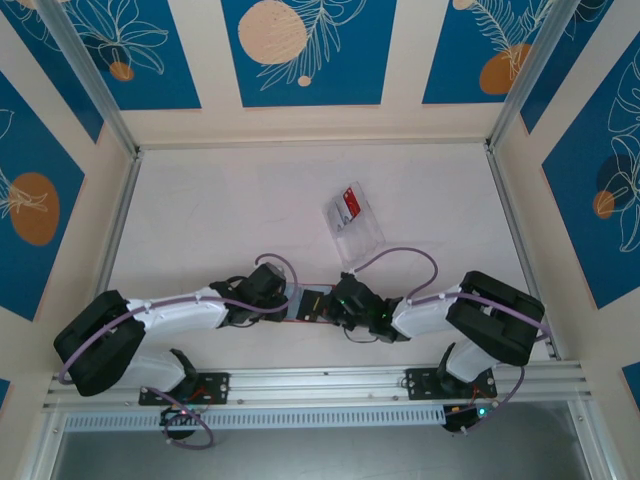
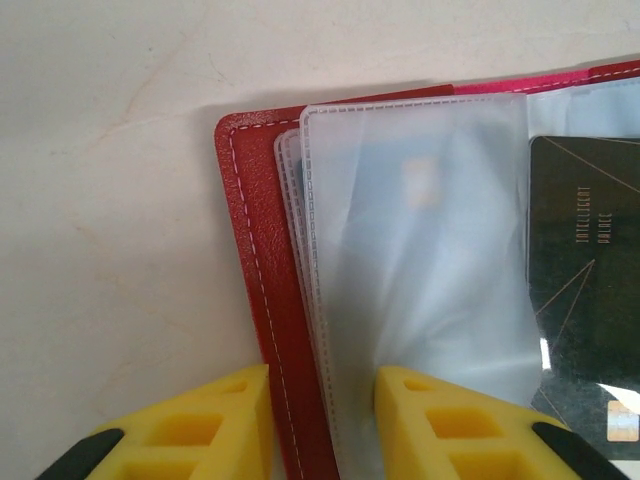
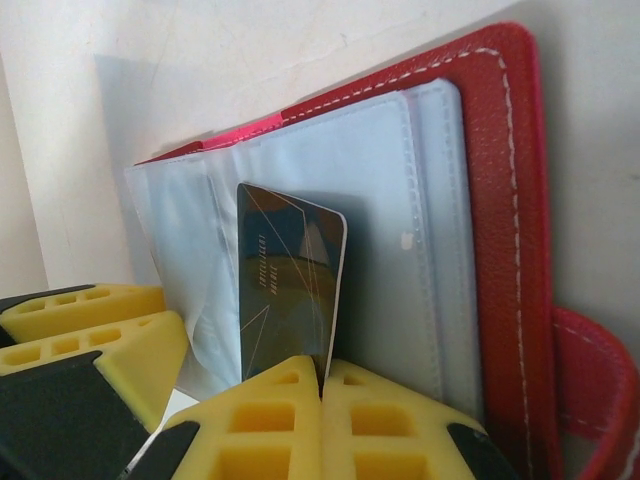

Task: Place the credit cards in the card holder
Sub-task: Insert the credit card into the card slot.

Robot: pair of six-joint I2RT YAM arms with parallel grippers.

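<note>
The dark red card holder [image 2: 250, 230] lies open on the table, its clear sleeves [image 2: 420, 250] fanned up. My left gripper [image 2: 320, 425] is part open at the holder's left edge, one yellow finger against the red cover and the other against the sleeves. My right gripper [image 3: 322, 395] is shut on a black credit card [image 3: 285, 280], held upright with its top edge among the sleeves of the card holder [image 3: 500, 190]. The same black card [image 2: 590, 260] shows at the right of the left wrist view. In the top view the left gripper [image 1: 290, 300] and right gripper [image 1: 328, 303] meet over the holder.
A clear plastic tray [image 1: 358, 228] lies behind the grippers, with a red card [image 1: 349, 203] in its far end. The holder's snap tab [image 3: 590, 385] curls at the right. The left gripper's yellow fingers [image 3: 85, 330] sit close beside the black card. Metal rails border the table.
</note>
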